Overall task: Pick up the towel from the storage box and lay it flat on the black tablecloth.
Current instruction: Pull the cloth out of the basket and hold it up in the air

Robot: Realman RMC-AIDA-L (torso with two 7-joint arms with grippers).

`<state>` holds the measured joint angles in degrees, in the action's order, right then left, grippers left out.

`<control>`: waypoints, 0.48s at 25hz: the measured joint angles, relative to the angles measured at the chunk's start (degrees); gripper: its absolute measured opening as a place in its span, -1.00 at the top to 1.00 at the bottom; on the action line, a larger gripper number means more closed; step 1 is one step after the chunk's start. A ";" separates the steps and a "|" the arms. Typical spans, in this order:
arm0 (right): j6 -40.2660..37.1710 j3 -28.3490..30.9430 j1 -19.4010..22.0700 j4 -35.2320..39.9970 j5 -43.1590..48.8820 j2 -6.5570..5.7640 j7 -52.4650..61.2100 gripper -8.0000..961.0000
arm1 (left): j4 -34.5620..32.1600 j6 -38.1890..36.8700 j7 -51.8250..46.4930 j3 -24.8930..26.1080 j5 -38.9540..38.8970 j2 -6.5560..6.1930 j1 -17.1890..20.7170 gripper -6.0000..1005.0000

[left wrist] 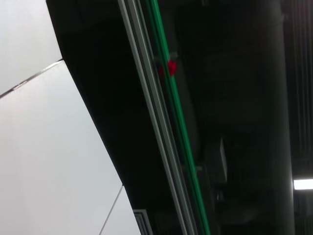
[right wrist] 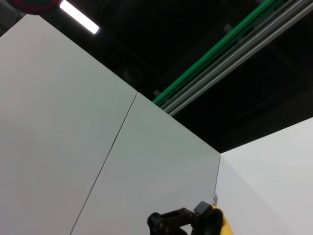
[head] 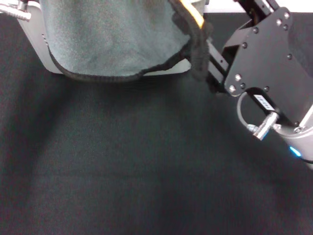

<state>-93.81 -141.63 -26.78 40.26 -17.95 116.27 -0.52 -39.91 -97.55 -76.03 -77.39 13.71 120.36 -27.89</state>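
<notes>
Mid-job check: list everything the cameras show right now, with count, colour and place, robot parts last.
towel: one, grey-teal face with black stitched edging and a yellow strip at its upper right corner, hanging lifted at the top of the head view, covering most of the box.
storage box: one, light grey, behind the towel at the far left, mostly hidden.
black tablecloth: one, black, spread under everything.
wall panels: several, white, behind the rig in the wrist views.
ceiling rail: one, green and silver, overhead.
left arm: metal cable plug at the top left corner.
right gripper: black, at the towel's right corner.
</notes>
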 joint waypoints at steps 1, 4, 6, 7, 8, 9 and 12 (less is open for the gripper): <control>0.47 -0.12 -0.02 0.36 0.01 0.00 0.00 -0.27 | 0.11 0.00 0.00 0.01 0.00 0.01 -0.06 0.93; 1.39 -0.52 -0.14 1.11 0.06 0.00 0.00 -0.26 | 0.66 0.00 0.01 0.13 0.00 0.02 -0.36 0.93; 1.81 -0.72 -0.24 1.42 0.10 0.00 0.00 -0.26 | 0.74 0.08 0.15 0.15 0.00 0.04 -0.44 0.93; 2.01 -0.83 -0.29 1.56 0.11 0.00 0.00 -0.20 | 0.77 0.18 0.33 0.15 0.00 0.04 -0.45 0.93; 2.01 -0.83 -0.29 1.56 0.11 0.00 0.00 -0.15 | 0.78 0.34 0.65 0.15 0.00 0.04 -0.46 0.93; 2.50 -1.14 -0.42 1.85 0.12 0.00 0.00 -0.09 | 0.78 0.44 0.90 0.15 0.00 0.04 -0.47 0.93; 2.67 -1.34 -0.50 2.00 0.12 0.00 0.00 0.02 | 0.80 0.52 1.37 0.14 0.00 0.04 -0.48 0.92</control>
<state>-91.14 -142.97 -27.28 42.25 -17.83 116.27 -0.52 -39.11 -97.04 -74.65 -77.25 13.71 120.40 -28.38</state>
